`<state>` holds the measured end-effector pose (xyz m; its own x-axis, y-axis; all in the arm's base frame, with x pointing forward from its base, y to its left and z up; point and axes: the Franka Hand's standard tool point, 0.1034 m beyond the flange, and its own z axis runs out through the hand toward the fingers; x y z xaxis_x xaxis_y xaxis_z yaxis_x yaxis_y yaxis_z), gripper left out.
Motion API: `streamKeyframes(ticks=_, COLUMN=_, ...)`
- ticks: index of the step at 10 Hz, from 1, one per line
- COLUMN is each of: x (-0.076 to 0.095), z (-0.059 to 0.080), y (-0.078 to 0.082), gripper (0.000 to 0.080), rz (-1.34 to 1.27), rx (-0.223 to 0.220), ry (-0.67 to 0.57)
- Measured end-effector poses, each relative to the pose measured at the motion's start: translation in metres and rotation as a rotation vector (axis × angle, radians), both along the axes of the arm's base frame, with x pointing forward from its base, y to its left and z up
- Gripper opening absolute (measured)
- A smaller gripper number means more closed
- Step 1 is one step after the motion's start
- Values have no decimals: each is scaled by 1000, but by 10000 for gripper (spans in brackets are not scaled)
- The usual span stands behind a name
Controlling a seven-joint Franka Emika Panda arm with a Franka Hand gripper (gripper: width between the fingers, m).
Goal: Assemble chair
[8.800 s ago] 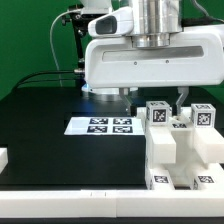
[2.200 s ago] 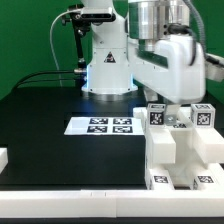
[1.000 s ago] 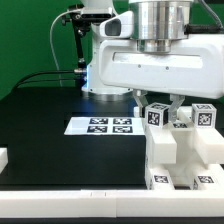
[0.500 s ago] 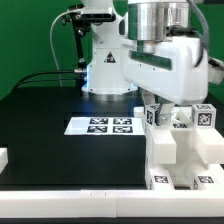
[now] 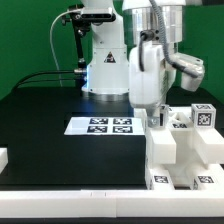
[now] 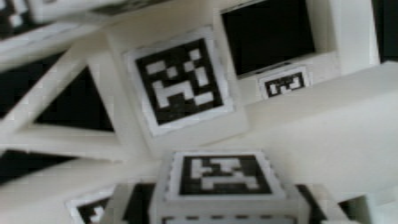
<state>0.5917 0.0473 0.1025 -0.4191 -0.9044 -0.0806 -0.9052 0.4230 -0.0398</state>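
The partly built white chair [image 5: 185, 152] stands at the exterior view's right, with tagged pieces [image 5: 203, 113] rising from its top. My gripper [image 5: 157, 119] comes down on its left top corner, the hand turned edge-on and hiding the piece there. In the wrist view a white tagged peg [image 6: 222, 178] sits between my fingers [image 6: 139, 203], and my gripper [image 6: 222, 205] is shut on its sides. Beyond the peg lies a chair slab with a large tag [image 6: 183, 85] and a smaller tag [image 6: 285, 84].
The marker board [image 5: 105, 126] lies flat on the black table left of the chair. A low white rail [image 5: 70, 205] runs along the front edge and a white stub [image 5: 3, 158] sits at the far left. The arm's base [image 5: 105, 60] stands behind.
The hand has turned about its vertical axis, from broadside to edge-on in the exterior view, while staying over the chair's left top corner. The gripper has closed on the peg.
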Motion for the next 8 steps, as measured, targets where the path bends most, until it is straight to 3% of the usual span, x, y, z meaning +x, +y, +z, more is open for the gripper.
streamKeyframes(ticks=3, x=0, z=0, y=0, gripper=271, rz=-31, rx=1, ry=1)
streamKeyframes(ticks=4, x=0, z=-1, y=0, gripper=387, rz=-31, rx=1, ry=2)
streamKeyframes(ticks=5, x=0, z=-1, y=0, gripper=387, rz=-11, rx=-1, ry=2)
streamKeyframes(ticks=7, x=0, z=2, y=4, gripper=626, rz=119, rx=-6, ry=-9)
streamKeyframes(ticks=8, x=1, z=5, y=5, gripper=643, rz=298, rx=-19, ry=-29)
